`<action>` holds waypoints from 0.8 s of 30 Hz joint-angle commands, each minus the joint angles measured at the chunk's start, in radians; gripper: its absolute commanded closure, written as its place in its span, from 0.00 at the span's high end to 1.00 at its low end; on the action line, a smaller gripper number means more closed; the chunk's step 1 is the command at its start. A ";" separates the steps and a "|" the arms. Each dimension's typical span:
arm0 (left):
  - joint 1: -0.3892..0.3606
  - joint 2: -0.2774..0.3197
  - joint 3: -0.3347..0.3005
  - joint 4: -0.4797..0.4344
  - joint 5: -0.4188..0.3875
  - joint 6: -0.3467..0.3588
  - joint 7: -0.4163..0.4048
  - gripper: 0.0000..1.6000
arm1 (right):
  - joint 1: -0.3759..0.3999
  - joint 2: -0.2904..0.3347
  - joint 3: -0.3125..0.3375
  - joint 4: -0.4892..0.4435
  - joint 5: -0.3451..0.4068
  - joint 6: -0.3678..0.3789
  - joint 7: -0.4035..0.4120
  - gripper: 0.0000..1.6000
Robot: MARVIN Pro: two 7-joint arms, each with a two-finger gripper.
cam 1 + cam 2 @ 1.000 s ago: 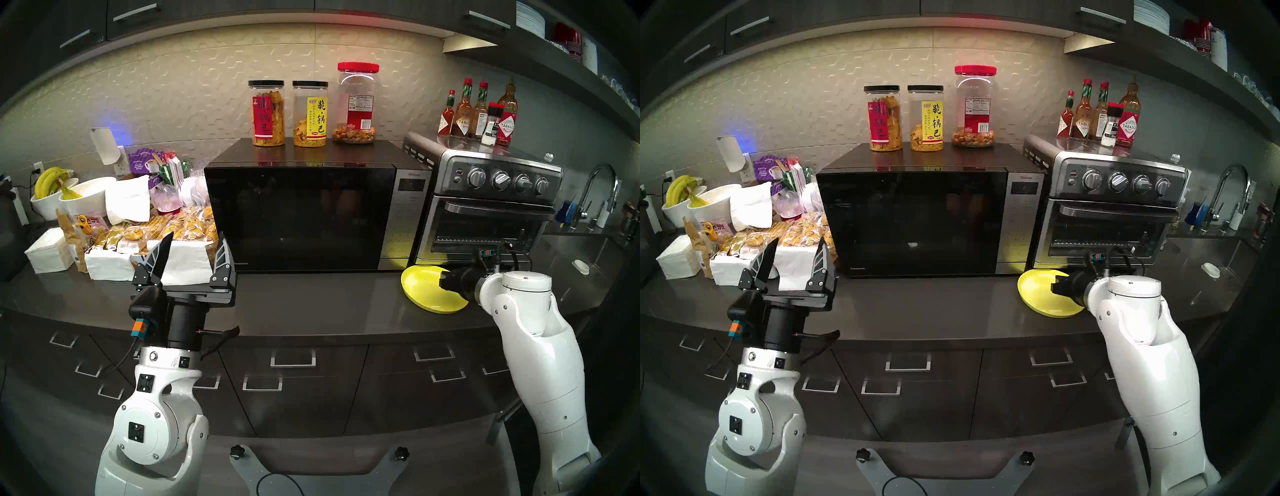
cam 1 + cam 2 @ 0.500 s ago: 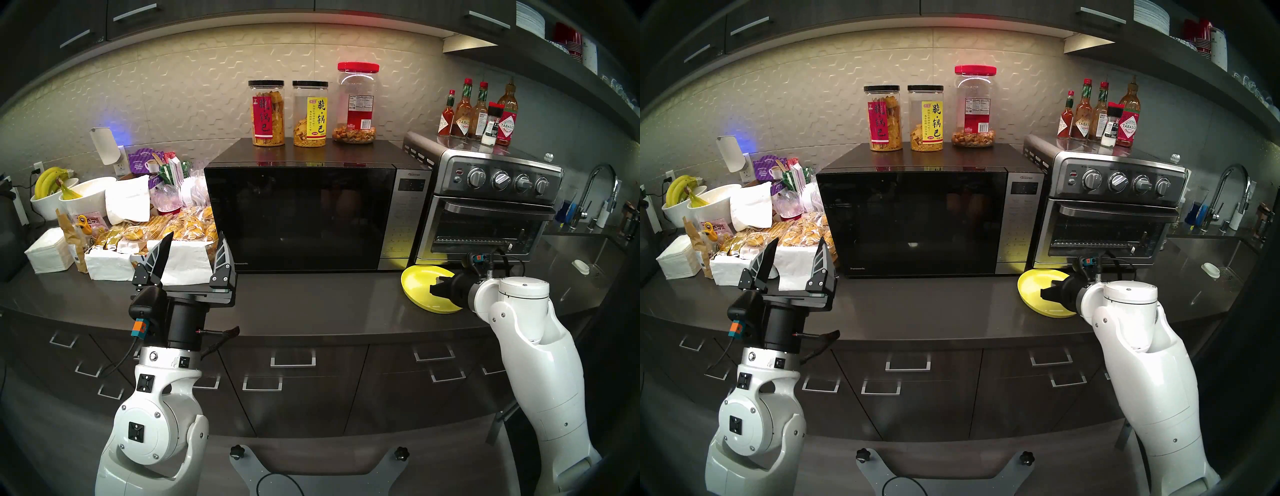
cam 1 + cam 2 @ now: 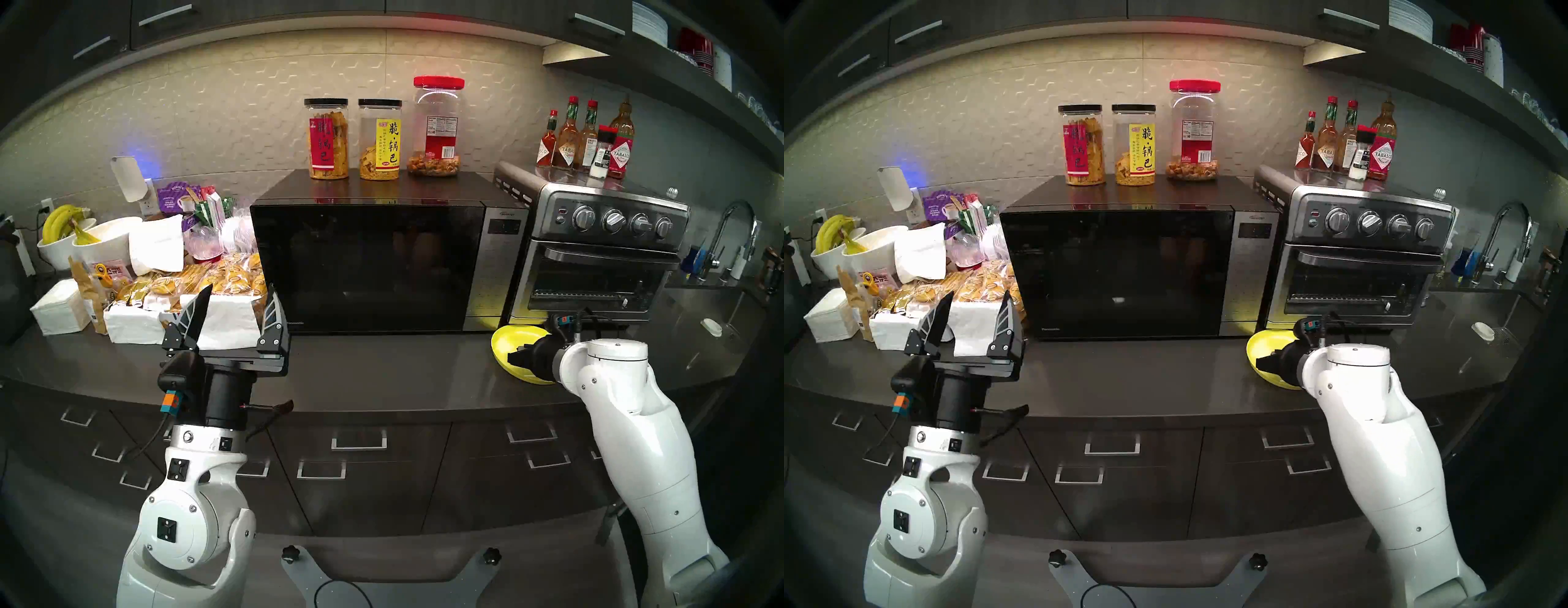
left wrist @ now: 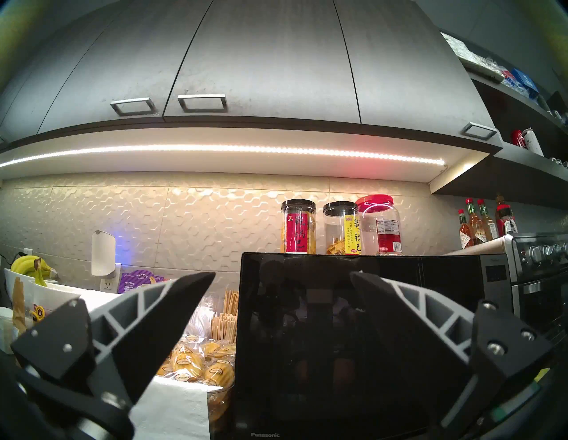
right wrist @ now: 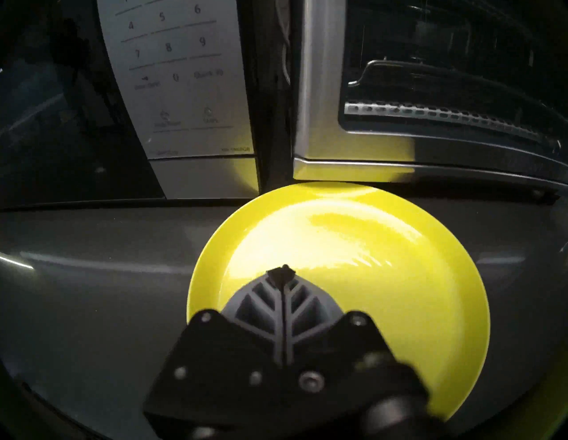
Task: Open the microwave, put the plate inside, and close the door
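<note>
The microwave (image 3: 500,263) stands at the back of the counter, its glossy black door (image 3: 365,271) shut. The yellow plate (image 3: 507,344) lies on the counter in front of the gap between microwave and toaster oven. My right gripper (image 3: 513,358) hovers over the plate's near side. In the right wrist view its fingers (image 5: 284,272) are pressed together with nothing between them, and the plate (image 5: 384,261) lies beneath. My left gripper (image 3: 239,293) stands open and empty, pointing up, before the door's left edge (image 4: 246,338).
A steel toaster oven (image 3: 594,263) with sauce bottles (image 3: 585,140) on top stands right of the microwave. Three jars (image 3: 379,140) sit on the microwave. Snack packs and napkins (image 3: 191,288) crowd the counter's left. A sink (image 3: 721,314) lies far right.
My right gripper has closed from partly open to shut and slid left across the plate. The left arm has not moved.
</note>
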 commanded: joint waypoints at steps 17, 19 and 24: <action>0.002 -0.002 -0.001 -0.019 0.002 -0.002 0.002 1.00 | 0.108 -0.034 -0.024 0.022 0.006 -0.003 -0.029 0.00; 0.002 -0.002 -0.001 -0.019 0.002 -0.002 0.002 1.00 | 0.111 -0.036 -0.029 0.021 0.006 -0.001 -0.032 0.00; 0.002 -0.002 -0.001 -0.019 0.002 -0.002 0.002 1.00 | 0.118 -0.039 -0.046 0.022 0.003 0.000 -0.037 0.00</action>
